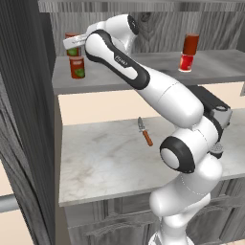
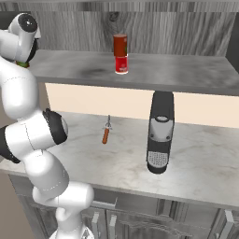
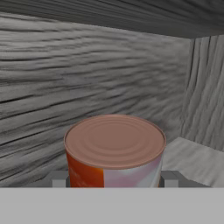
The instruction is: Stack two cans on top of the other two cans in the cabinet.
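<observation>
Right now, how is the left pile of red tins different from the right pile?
Left pile's top red tin is gripped by the gripper; right pile's dark red top tin stands free. The left bottom tin has a green label; the right bottom tin a white band. Both are two high on the grey shelf.

— What is seen of the cabinet [image 1: 28, 119] and tabletop [image 1: 110, 162]?
— Matt grey wood grain is shown; pale marble, lightly veined and smooth.
— And the can [image 3: 114, 151]?
— A ridged metal lid, dull brown, is presented above a glossy label.
</observation>
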